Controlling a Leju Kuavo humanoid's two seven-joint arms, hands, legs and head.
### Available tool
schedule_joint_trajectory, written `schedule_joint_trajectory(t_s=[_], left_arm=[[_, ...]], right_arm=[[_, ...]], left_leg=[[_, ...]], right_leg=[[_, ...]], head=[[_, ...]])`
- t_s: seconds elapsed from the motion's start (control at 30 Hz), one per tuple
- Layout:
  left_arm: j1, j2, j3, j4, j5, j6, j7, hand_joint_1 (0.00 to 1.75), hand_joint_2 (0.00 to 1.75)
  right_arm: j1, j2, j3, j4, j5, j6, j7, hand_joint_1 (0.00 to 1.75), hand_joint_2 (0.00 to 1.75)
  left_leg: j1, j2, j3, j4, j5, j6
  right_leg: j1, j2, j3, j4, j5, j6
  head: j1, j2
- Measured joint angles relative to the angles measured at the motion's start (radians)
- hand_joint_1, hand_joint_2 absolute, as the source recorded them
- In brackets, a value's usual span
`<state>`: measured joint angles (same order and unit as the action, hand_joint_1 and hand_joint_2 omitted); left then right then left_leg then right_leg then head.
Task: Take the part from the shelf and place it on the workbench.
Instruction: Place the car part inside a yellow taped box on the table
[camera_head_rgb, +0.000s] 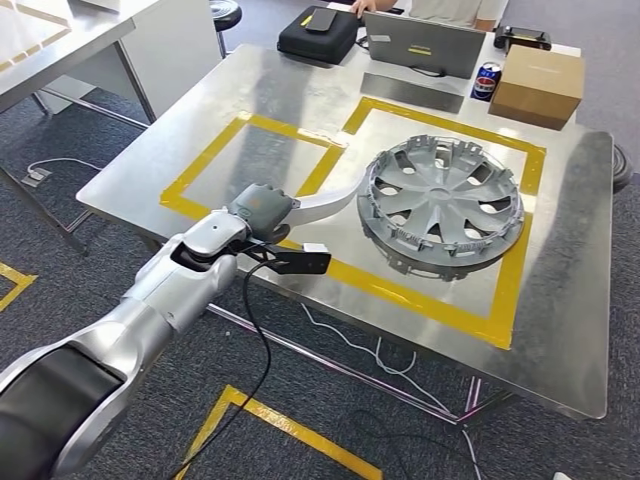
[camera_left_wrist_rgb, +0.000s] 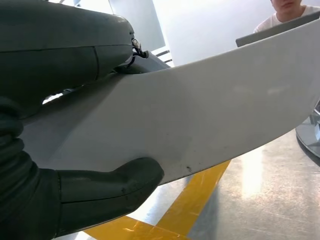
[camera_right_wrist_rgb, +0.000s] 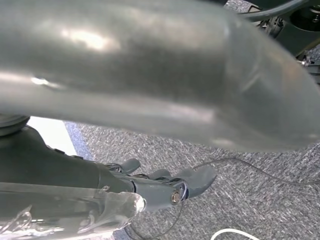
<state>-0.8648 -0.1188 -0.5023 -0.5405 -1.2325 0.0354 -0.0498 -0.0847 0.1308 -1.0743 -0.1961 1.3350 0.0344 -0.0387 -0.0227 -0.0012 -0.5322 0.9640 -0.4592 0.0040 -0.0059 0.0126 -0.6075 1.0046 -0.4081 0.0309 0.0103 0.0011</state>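
Steel workbench (camera_head_rgb: 558, 300) with yellow tape outlines (camera_head_rgb: 423, 300).
A grey wheel cover (camera_head_rgb: 441, 205) lies inside the right outline; laptop (camera_head_rgb: 434, 45), cardboard box (camera_head_rgb: 537, 85) and black case (camera_head_rgb: 317, 35) along the far edge.

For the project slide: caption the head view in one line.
Left hand holds a curved white part over the yellow-taped workbench, beside a silver wheel cover.

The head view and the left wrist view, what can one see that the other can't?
The head view alone shows the whole silver wheel cover lying inside the yellow tape, plus the cardboard box, the black bag and the can. The left wrist view alone shows, close up, the thumb pressed on the white curved part's edge. Both show the left hand holding that part over the metal workbench, and a person behind a laptop.
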Motion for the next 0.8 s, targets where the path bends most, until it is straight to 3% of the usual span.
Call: schedule_joint_trajectory(t_s=[0.1, 0.17, 0.27, 0.3, 0.33, 0.37, 0.43, 0.47, 0.53, 0.63, 0.7, 0.8], left_arm=[[-0.005, -0.001, -0.002, 0.004, 0.0, 0.0, 0.001, 1.75, 1.75], [-0.011, -0.005, -0.003, 0.006, 0.004, 0.001, 0.001, 1.75, 1.75], [-0.012, -0.008, -0.003, 0.008, 0.014, -0.001, 0.001, 1.75, 1.75], [-0.01, -0.008, -0.003, 0.01, 0.016, -0.001, 0.001, 1.75, 1.75], [-0.008, -0.008, -0.003, 0.013, 0.018, -0.002, 0.001, 1.75, 1.75], [-0.007, -0.008, -0.003, 0.015, 0.019, -0.003, 0.001, 1.75, 1.75], [-0.007, -0.007, -0.003, 0.018, 0.02, -0.003, 0.001, 1.75, 1.75], [-0.009, -0.007, -0.003, 0.019, 0.02, -0.003, 0.001, 1.75, 1.75], [-0.012, -0.005, -0.003, 0.02, 0.02, -0.005, 0.001, 1.75, 1.75], [-0.012, -0.005, -0.003, 0.022, 0.019, -0.006, 0.001, 1.75, 1.75], [-0.013, -0.005, -0.003, 0.023, 0.019, -0.006, 0.001, 1.75, 1.75], [-0.007, -0.002, -0.003, 0.025, 0.019, -0.006, 0.001, 1.75, 1.75]], right_arm=[[0.0, 0.0, 0.0, 0.0, 0.0, -0.001, 0.001, 0.0, 0.0], [0.0, 0.0, -0.001, 0.0, 0.0, -0.002, 0.001, 0.0, 0.0], [0.001, 0.0, -0.001, 0.0, 0.003, -0.003, 0.002, 0.0, 0.0], [0.002, 0.0, -0.001, 0.0, 0.003, -0.003, 0.002, 0.0, 0.0], [0.003, 0.0, -0.001, 0.0, 0.004, -0.003, 0.002, 0.0, 0.0], [0.004, 0.0, -0.001, 0.0, 0.005, -0.003, 0.001, 0.0, 0.0], [0.004, 0.001, -0.001, 0.0, 0.005, -0.003, 0.0, 0.0, 0.0], [0.003, 0.002, -0.001, 0.001, 0.005, -0.003, -0.001, 0.0, 0.0], [-0.001, 0.003, -0.001, 0.002, 0.006, -0.003, -0.003, 0.0, 0.0], [0.0, 0.003, -0.001, 0.002, 0.006, -0.006, -0.003, 0.0, 0.0], [0.0, 0.003, -0.002, 0.002, 0.006, -0.007, -0.003, 0.0, 0.0], [-0.002, 0.003, -0.002, 0.002, 0.007, -0.008, -0.003, 0.0, 0.0]], left_leg=[[0.001, 0.001, 0.001, -0.005, 0.005, 0.01], [0.008, 0.003, 0.005, -0.016, 0.011, 0.017], [0.011, 0.005, 0.01, -0.019, 0.01, 0.02], [0.012, 0.006, 0.011, -0.018, 0.008, 0.02], [0.012, 0.007, 0.014, -0.018, 0.005, 0.018], [0.014, 0.008, 0.018, -0.016, 0.0, 0.014], [0.018, 0.009, 0.027, -0.009, -0.015, 0.003], [0.018, 0.01, 0.027, -0.002, -0.023, -0.004], [0.014, 0.012, 0.023, 0.008, -0.033, -0.013], [0.015, 0.017, 0.016, 0.02, -0.048, -0.024], [0.017, 0.014, -0.022, 0.092, -0.083, -0.032], [0.017, 0.008, -0.152, 0.29, -0.139, -0.034]], right_leg=[[-0.002, 0.0, -0.001, -0.003, 0.001, 0.009], [0.0, -0.001, -0.022, 0.033, -0.02, 0.015], [-0.003, -0.003, -0.122, 0.221, -0.092, 0.024], [-0.005, -0.004, -0.154, 0.272, -0.101, 0.027], [-0.006, -0.005, -0.169, 0.288, -0.09, 0.029], [-0.008, -0.007, -0.163, 0.26, -0.059, 0.032], [-0.009, -0.02, -0.112, 0.135, 0.017, 0.038], [-0.009, -0.026, -0.084, 0.075, 0.036, 0.037], [-0.007, -0.03, -0.064, 0.034, 0.03, 0.025], [-0.006, -0.015, -0.065, 0.035, 0.019, -0.001], [-0.007, -0.007, -0.061, 0.034, 0.015, -0.013], [-0.007, 0.005, -0.057, 0.034, 0.011, -0.023]], head=[[0.0, 0.0], [0.002, 0.0], [0.005, 0.0], [0.004, 0.0], [0.004, 0.0], [0.004, 0.0], [0.005, 0.0], [0.007, 0.0], [0.006, 0.0], [0.0, 0.0], [-0.002, 0.0], [-0.003, 0.0]])
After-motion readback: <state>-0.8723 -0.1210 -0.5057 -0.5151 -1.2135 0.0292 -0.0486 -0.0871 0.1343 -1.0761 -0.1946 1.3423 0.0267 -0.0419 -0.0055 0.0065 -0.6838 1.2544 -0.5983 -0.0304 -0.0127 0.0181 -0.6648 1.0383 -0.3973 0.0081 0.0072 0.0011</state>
